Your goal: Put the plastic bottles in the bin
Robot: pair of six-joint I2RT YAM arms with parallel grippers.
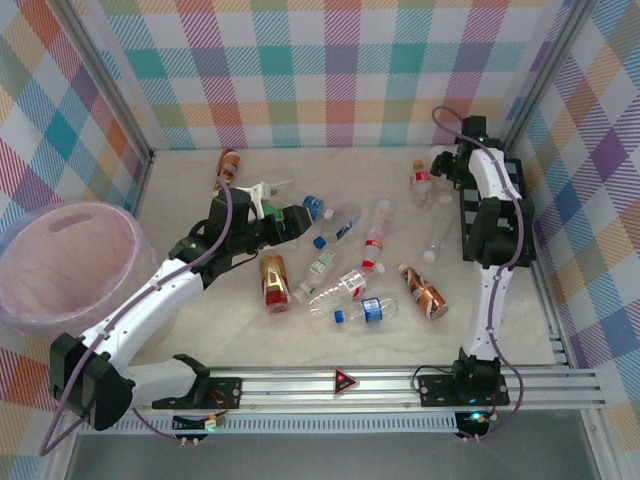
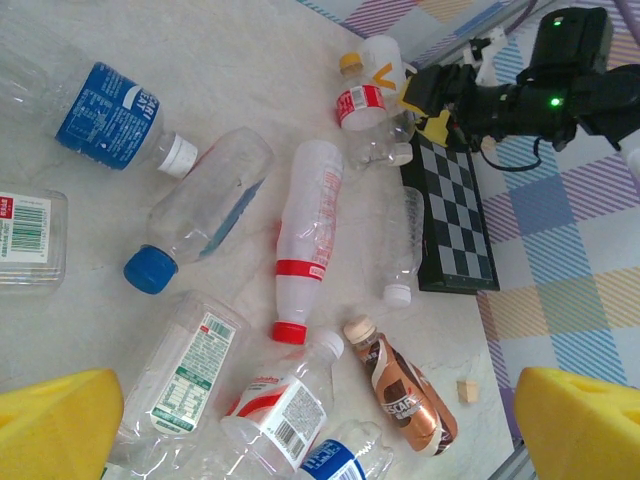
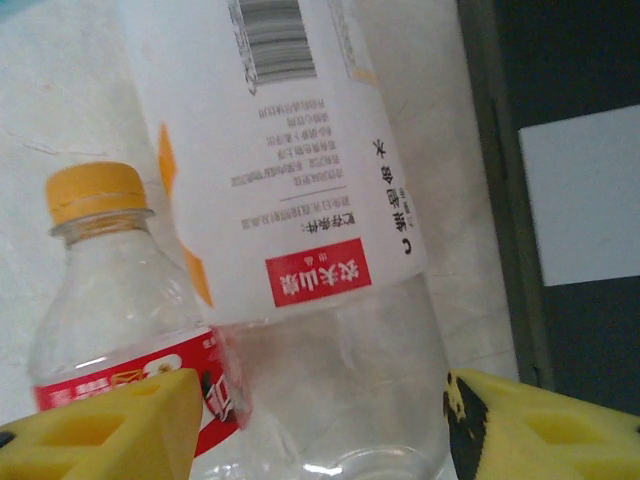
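Note:
Several plastic bottles (image 1: 352, 285) lie scattered across the middle of the table, clear ones with blue, red or white caps and two brown ones (image 1: 272, 282). My left gripper (image 1: 298, 218) hangs open above them. Below its yellow fingers (image 2: 55, 425) I see a red-capped bottle (image 2: 308, 235) and a brown coffee bottle (image 2: 405, 395). My right gripper (image 1: 440, 172) is at the back right, open, its fingers (image 3: 110, 430) on either side of a clear white-labelled bottle (image 3: 310, 200). A yellow-capped bottle (image 3: 105, 270) lies just beside it. The pink bin (image 1: 30, 290) sits at the far left.
A black-and-white checkerboard (image 2: 455, 225) lies flat by the right arm, with a clear bottle (image 2: 403, 250) against its edge. A small wooden cube (image 2: 466, 391) rests near the table's right side. One brown bottle (image 1: 228, 165) lies by the back wall. Plaid walls enclose the table.

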